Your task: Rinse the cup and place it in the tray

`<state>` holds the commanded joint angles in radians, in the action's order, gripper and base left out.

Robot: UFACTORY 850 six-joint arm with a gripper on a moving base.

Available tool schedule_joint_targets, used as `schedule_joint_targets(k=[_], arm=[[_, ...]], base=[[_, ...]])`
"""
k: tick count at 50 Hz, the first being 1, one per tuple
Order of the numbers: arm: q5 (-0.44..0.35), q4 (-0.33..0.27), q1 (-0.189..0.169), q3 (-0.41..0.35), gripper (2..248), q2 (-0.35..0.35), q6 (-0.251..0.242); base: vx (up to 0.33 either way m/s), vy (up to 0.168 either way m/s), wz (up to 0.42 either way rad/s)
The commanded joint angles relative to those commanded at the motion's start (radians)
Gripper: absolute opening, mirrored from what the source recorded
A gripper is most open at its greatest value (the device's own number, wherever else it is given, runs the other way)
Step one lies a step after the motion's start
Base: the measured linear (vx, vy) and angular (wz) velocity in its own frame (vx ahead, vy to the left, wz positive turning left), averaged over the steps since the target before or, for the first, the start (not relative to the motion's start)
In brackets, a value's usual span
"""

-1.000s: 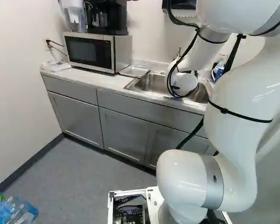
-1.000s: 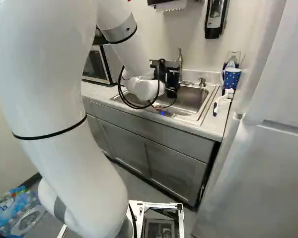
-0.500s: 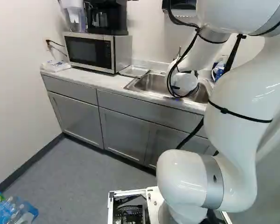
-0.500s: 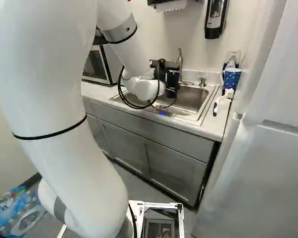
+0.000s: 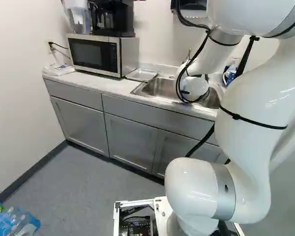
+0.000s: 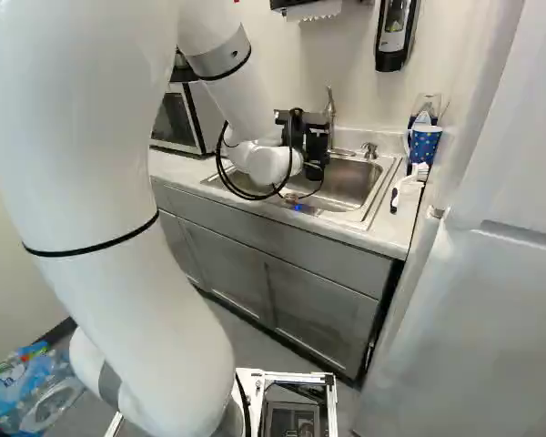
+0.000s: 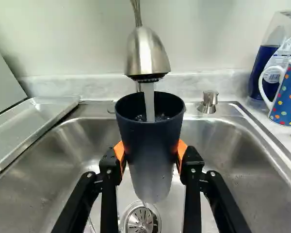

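Between the fingers [image 7: 182,152], which clasp it from both sides: dark cup [image 7: 150,141], mouth up, over the sink [image 7: 94,145]. Faucet [image 7: 147,54] just above the grip; water stream [image 7: 149,101] enters the cup. Step in hand, as judged: rinsing. Fill level appears partial, though the dark interior makes this uncertain. Tray [image 7: 31,127] lies to the fingers' left, beside the basin. Next move probably calls for tipping the water out below, then carrying the cup there.

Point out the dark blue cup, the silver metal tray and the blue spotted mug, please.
Dark blue cup [image 7: 149,145]: wrist view, front outer wall.
Silver metal tray [image 7: 29,121]: wrist view, bare inner floor.
Blue spotted mug [image 7: 287,97]: wrist view, side of body.
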<state>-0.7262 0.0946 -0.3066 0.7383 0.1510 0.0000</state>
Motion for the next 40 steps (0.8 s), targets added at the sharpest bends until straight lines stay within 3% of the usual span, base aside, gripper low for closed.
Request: schedule_joint_targets(k=[31, 40], arm=[[0.000, 0.000, 0.001, 0.000, 122, 0.000, 0.000], [0.000, 0.000, 0.017, -0.007, 122, -0.006, 0.000]], base=[[0.000, 0.000, 0.000], [0.000, 0.000, 0.000]])
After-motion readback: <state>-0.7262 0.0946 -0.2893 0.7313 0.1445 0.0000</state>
